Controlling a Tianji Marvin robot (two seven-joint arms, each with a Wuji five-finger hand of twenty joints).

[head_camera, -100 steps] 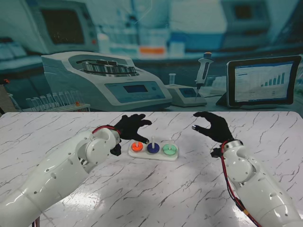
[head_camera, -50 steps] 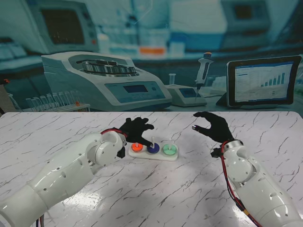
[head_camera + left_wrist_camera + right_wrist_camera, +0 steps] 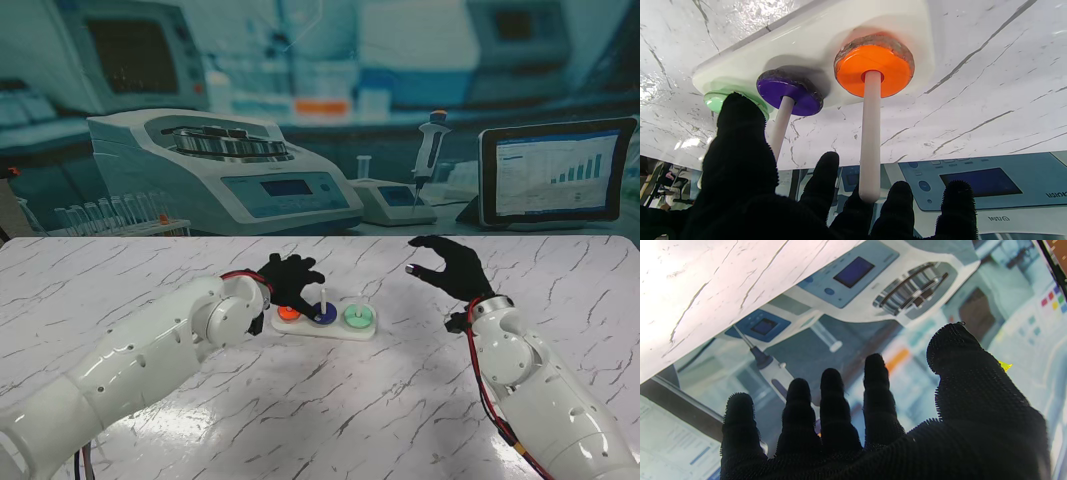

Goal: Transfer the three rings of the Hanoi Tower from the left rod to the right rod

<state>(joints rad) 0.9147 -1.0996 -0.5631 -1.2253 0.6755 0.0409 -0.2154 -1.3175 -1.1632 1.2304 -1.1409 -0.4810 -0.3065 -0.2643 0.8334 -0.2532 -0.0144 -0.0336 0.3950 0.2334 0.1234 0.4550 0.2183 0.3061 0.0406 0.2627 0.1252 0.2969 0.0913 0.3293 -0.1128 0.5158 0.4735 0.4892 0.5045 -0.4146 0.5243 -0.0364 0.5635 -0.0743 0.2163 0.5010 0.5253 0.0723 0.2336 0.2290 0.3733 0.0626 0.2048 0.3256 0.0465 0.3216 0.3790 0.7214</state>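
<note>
Overhead view of the marble worktop [image 3: 400,400] with the white Hanoi Tower base [image 3: 325,328] lying near its centre, three rods standing in a row from left to right. Each rod carries one ring resting flat on the base: the orange ring [image 3: 289,312] on the left rod [image 3: 870,133], the purple ring [image 3: 323,314] on the middle rod [image 3: 323,298], and the green ring [image 3: 357,317] on the right rod, whose shaft is hard to make out. The left hand [image 3: 289,280], gloved in black, hovers over the left and middle rods with its fingers spread and curled downward; it holds nothing. In the left wrist view the fingertips [image 3: 826,166] sit around the free end of the left rod, one finger on each side of it, while the thumb overlaps the green ring; whether any finger touches the rod cannot be told. The same view shows the orange ring and the purple ring [image 3: 790,93] seated against the base, each pierced by its rod. The right hand [image 3: 452,266] hangs above the worktop well to the right of the base, apart from it, fingers loosely curved with thumb and forefinger separated, empty. The right wrist view shows its fingers [image 3: 833,406] apart against the printed laboratory backdrop [image 3: 300,100] that stands along the far edge of the worktop.
</note>
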